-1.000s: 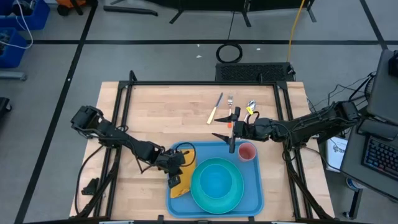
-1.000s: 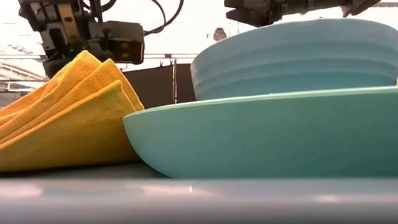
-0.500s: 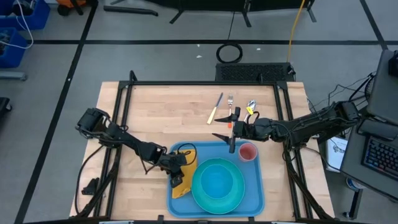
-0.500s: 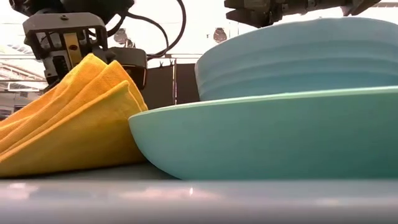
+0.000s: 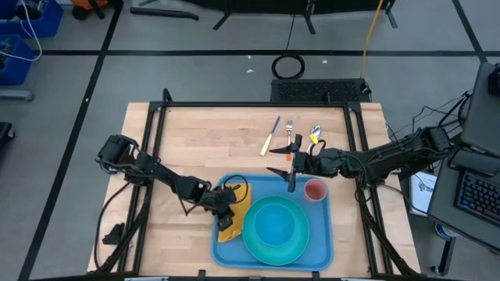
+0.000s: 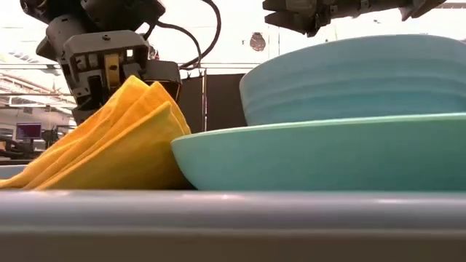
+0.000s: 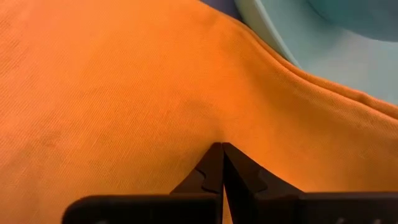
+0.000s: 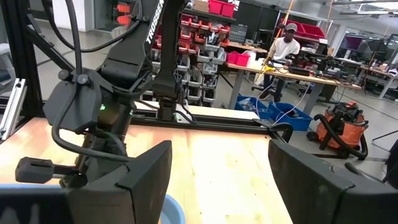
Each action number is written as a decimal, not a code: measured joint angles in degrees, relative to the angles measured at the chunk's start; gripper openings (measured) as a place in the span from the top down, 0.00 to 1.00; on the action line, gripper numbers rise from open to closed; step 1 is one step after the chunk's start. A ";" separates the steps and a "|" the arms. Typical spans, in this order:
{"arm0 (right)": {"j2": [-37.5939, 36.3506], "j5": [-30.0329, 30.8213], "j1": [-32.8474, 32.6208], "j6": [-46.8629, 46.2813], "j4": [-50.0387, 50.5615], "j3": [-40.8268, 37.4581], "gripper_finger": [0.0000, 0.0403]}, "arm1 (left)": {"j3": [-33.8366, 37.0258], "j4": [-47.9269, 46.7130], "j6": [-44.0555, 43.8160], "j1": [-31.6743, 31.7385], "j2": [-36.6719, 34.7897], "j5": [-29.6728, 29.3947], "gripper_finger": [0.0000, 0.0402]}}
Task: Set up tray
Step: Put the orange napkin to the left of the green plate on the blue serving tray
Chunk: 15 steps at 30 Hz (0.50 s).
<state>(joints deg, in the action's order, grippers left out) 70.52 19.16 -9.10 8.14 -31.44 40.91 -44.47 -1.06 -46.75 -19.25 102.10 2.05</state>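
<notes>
Blue tray (image 5: 320,248) seen at lower centre of high view. Left gripper (image 5: 221,200) fingers pinched shut on orange napkin (image 5: 233,221), beside plate (image 5: 273,228). Right gripper (image 5: 291,165) held spread above tray's upper edge. Risk judged: napkin dragged under plate rim, or bunched if pulled further.

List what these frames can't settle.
- High view: the left end effector covers part of the napkin; the pinch shows only in the left wrist view.
- Low view: the tray rim blocks its floor; the plate hides the pink cup.
- High view: utensils are too small to identify fully.
- Right wrist view: nothing of the tray's contents shows past the open right end effector.
</notes>
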 joint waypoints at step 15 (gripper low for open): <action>-0.02 0.00 0.00 -0.55 -0.84 -0.75 0.36 | 0.44 -2.26 1.04 -2.16 -14.10 -9.23 0.98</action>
<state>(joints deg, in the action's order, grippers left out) 70.50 19.16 -9.10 7.60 -32.28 40.15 -44.03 -3.32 -45.70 -21.41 88.00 -7.18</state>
